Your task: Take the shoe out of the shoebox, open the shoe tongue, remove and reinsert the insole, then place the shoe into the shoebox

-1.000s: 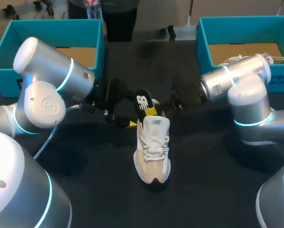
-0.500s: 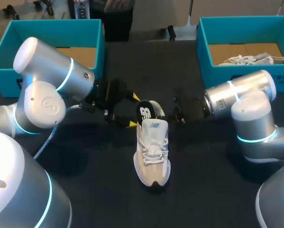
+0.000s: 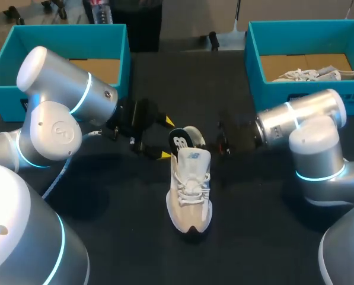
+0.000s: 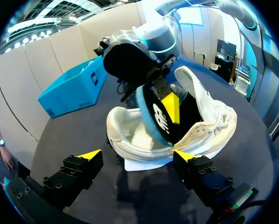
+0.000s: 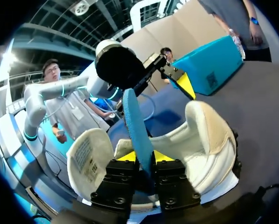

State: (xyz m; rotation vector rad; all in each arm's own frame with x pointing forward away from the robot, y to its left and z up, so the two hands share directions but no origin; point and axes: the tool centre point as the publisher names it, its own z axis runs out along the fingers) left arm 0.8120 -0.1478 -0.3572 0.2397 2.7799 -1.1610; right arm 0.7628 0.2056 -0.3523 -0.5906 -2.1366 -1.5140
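A white sneaker (image 3: 190, 190) lies mid-table, toe toward me, tongue pulled up. A dark insole (image 3: 178, 141) with a blue underside stands upright in its heel opening. My right gripper (image 3: 215, 141) comes in from the right and is shut on the insole (image 5: 138, 135); in the right wrist view its fingers (image 5: 163, 157) press both faces of the insole above the shoe's lining (image 5: 204, 135). My left gripper (image 4: 138, 156) is open, its yellow tips either side of the shoe's heel (image 4: 130, 140) without touching. The left wrist view shows the insole (image 4: 155, 116) leaning inside the shoe.
A teal shoebox (image 3: 58, 35) stands at the back left. A second teal shoebox (image 3: 295, 29) at the back right holds another white shoe (image 3: 319, 74). Dark table lies in front of the sneaker's toe.
The right arm has drawn back to the right and lowered the insole deeper into the heel opening. The sneaker shifted slightly. My left gripper has stayed put.
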